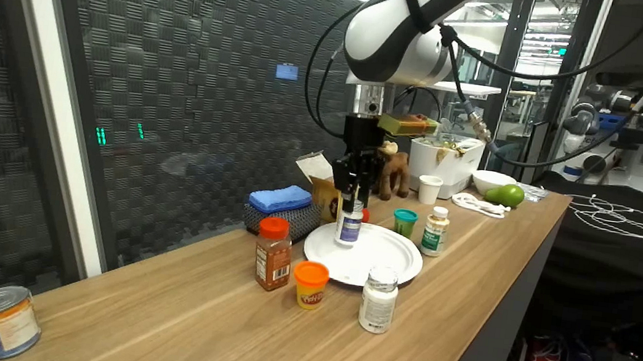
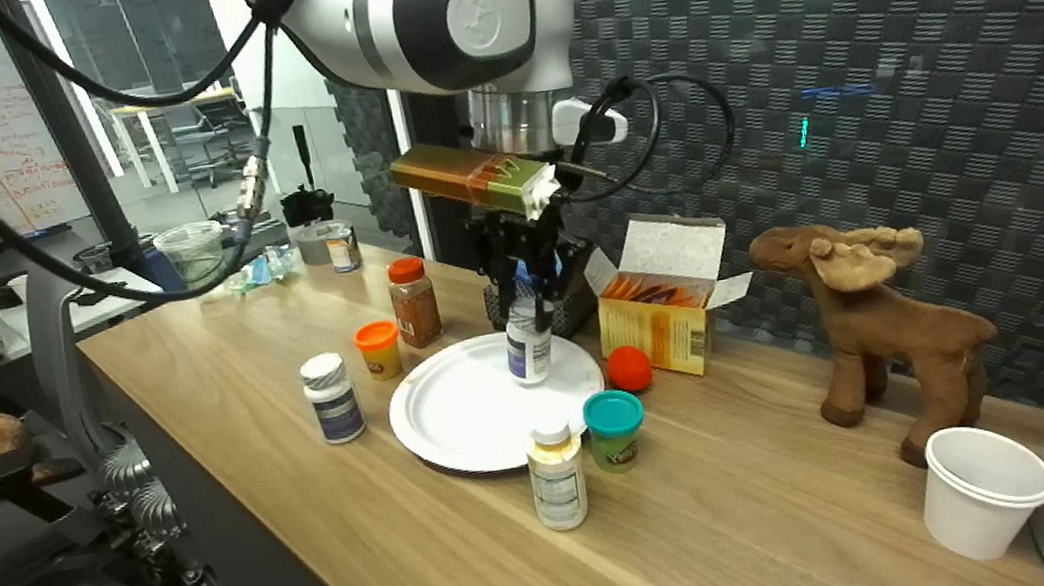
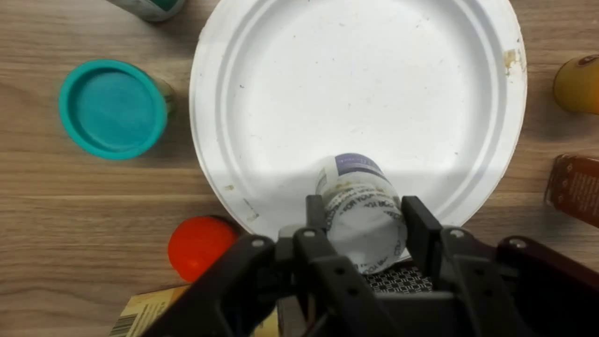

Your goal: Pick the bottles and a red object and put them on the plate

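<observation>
The task looks early: only the purple-labelled bottle (image 1: pixel 348 229) is at the plate (image 2: pixel 457 412), and the other bottles plus the red ball (image 2: pixel 630 369) seem left to bring from the table (image 2: pixel 716 540). Nearest, that bottle is clamped at its cap by the gripper (image 3: pixel 363 208), upright below it; its base rests on the plate. Just beside the plate's rim lies the red ball; farther from the gripper stand the red-capped bottle (image 1: pixel 272 256), the green-labelled bottle (image 1: pixel 434 234) and, across the plate, another white bottle (image 1: pixel 378 304).
</observation>
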You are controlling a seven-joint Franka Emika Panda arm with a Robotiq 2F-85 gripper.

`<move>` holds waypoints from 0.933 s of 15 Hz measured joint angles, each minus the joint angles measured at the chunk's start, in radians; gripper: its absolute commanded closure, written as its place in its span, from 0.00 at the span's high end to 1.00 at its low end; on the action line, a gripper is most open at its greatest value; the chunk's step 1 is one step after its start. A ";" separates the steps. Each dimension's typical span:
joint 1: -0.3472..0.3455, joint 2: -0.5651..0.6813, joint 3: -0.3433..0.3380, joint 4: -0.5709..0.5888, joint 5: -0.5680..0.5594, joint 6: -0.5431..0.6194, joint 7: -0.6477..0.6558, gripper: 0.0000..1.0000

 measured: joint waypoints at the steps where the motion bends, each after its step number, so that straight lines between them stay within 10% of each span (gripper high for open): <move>1: 0.000 0.007 0.000 0.000 0.000 0.012 -0.001 0.19; 3: 0.001 0.015 0.001 0.000 -0.001 0.032 -0.003 0.19; 4: 0.001 0.017 0.001 0.000 -0.004 0.040 -0.006 0.69; 9: 0.006 0.009 0.004 -0.003 -0.016 0.042 -0.043 0.99; 14: -0.002 -0.072 0.005 -0.033 -0.018 0.012 -0.084 1.00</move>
